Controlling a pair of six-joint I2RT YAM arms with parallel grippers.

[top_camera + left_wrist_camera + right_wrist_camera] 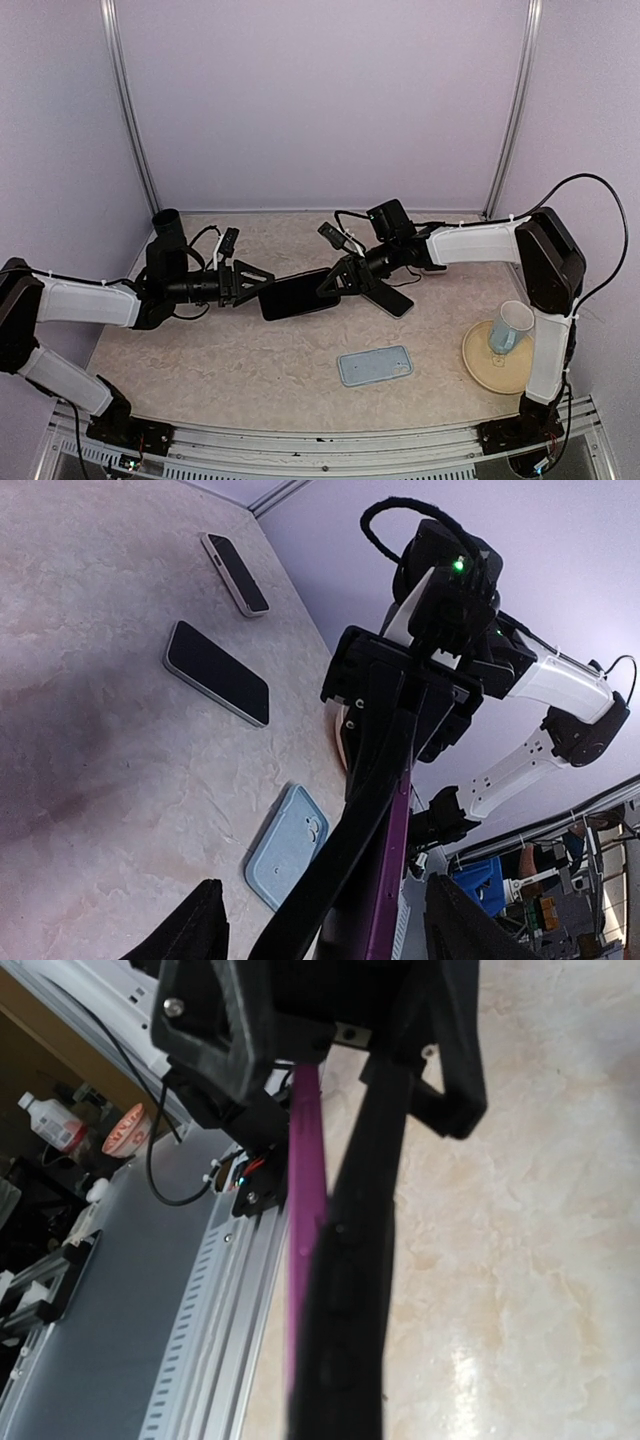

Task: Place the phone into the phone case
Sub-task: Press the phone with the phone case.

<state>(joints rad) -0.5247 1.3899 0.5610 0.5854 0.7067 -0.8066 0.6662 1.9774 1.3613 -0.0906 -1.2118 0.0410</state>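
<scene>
A dark phone with a purple edge [298, 293] hangs above the table's middle, between the two arms. My right gripper [336, 284] is shut on its right end; the right wrist view shows the purple edge [305, 1190] running up the frame. My left gripper [262, 285] stands open around the left end. Its fingers [195, 928] sit apart from the edge-on phone [388, 880] on both sides. The light blue phone case [375, 365] lies flat on the table nearer the front, and the left wrist view shows this case [285, 848] below the phone.
Another dark phone [394, 300] lies on the table under the right gripper. The left wrist view shows two phones there, one black [218, 672] and one pale-edged [235, 573]. A tan plate [480, 362] with a pale mug [512, 327] sits at the right front.
</scene>
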